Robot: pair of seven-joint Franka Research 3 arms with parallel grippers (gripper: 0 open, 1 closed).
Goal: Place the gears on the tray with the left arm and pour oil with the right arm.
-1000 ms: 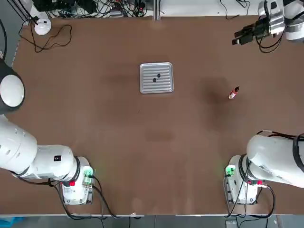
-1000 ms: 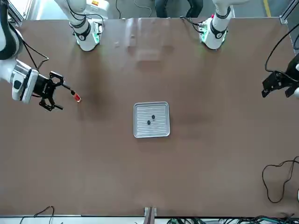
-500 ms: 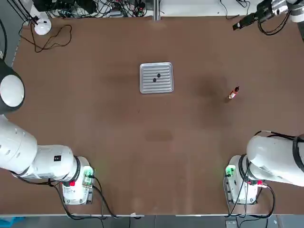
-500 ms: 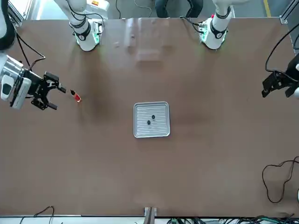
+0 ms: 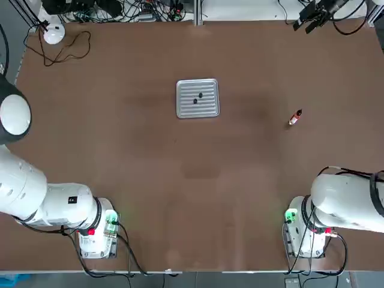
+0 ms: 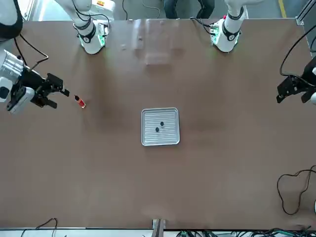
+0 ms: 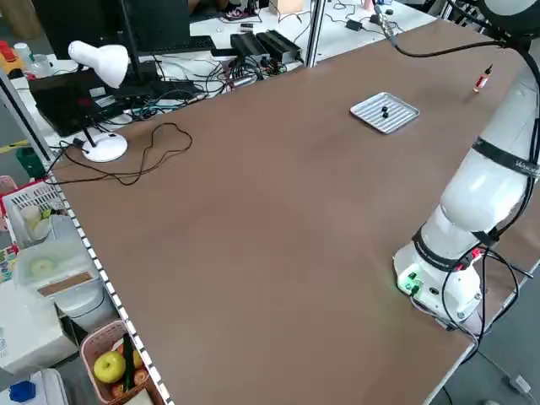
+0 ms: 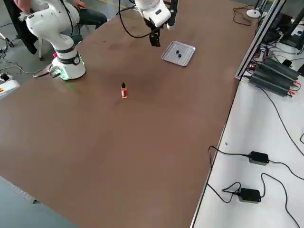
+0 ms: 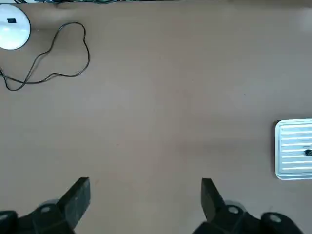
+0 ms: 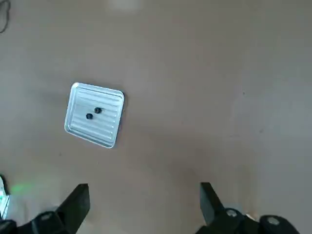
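Right black two-finger gripper (image 6: 55,91) hangs w/ fingers spread wide, holding nothing, up in the air off the table's right side, near the far right corner in the top view (image 5: 309,17); its own wrist cam shows both fingers (image 10: 78,202) apart w/ bare brown tabletop between. Small whitish oil bottle w/ red band & dark tip (image 5: 294,117) stands upright on the brown table (image 5: 120,150), near the right gripper in the front view but apart from it, not touched. Small square ribbed silver metal tray (image 5: 197,98) sits mid-table, well apart from the bottle; two tiny dark round gears (image 5: 197,98) lie on it, close together. Left black gripper (image 6: 292,89) is parked over the table's left edge, fingers (image 9: 78,197) also wide, empty. White desk lamp (image 5: 53,32) w/ looped black cable sits at far left corner.
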